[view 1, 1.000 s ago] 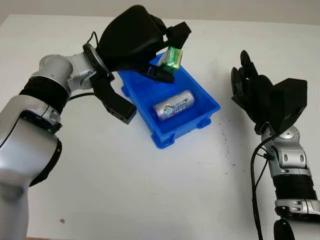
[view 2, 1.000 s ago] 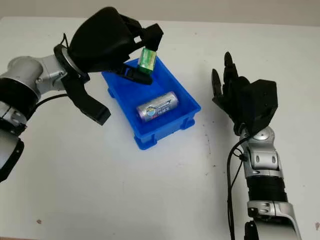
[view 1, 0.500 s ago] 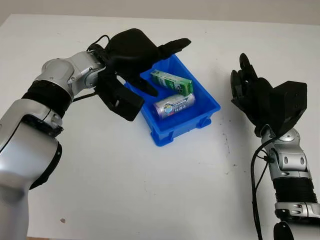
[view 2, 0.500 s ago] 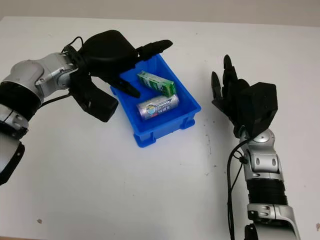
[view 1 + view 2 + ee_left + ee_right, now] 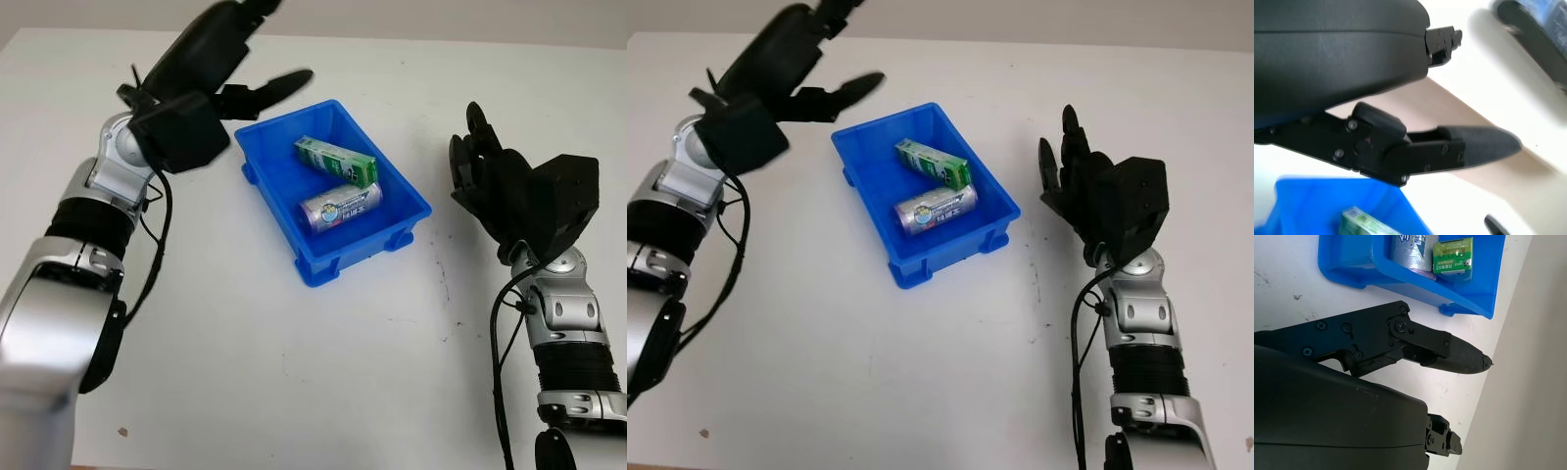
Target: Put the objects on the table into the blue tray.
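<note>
Tabletop [image 5: 294,392]: white, with a few small dark specks on the near part and to the right of the tray.

Right robot hand [image 5: 490,186]: raised above the tabletop at the right, palm side toward the tray, holding nothing, open. It stands close to the tray, with bare tabletop between them. In the right wrist view one black finger [image 5: 1449,350] reaches across just beside the tray's outer wall without touching it.

Blue tray [image 5: 407,201]: mid-scene, set at an angle so one corner points near-left. It rests on the tabletop between the two arms, nearer to the left robot hand than to the right one.

Silver can [image 5: 340,207]: lying on its side inside the tray, in the nearer half, its long axis running left-near to right-far.

Green box [image 5: 336,161]: lying flat inside the tray, in the farther half, just beside the can and at an angle to it. Whether the two touch cannot be told. From the right wrist view its green end face [image 5: 1452,253] shows next to the can's end.

Left robot hand [image 5: 220,49]: lifted high above the far-left part of the tabletop, up and to the left of the tray's far corner. Holds nothing, open; one finger [image 5: 279,83] stretches toward the right, over the tabletop just beyond the tray's far-left rim. Both objects lie below and to the right of this hand, apart from it.
</note>
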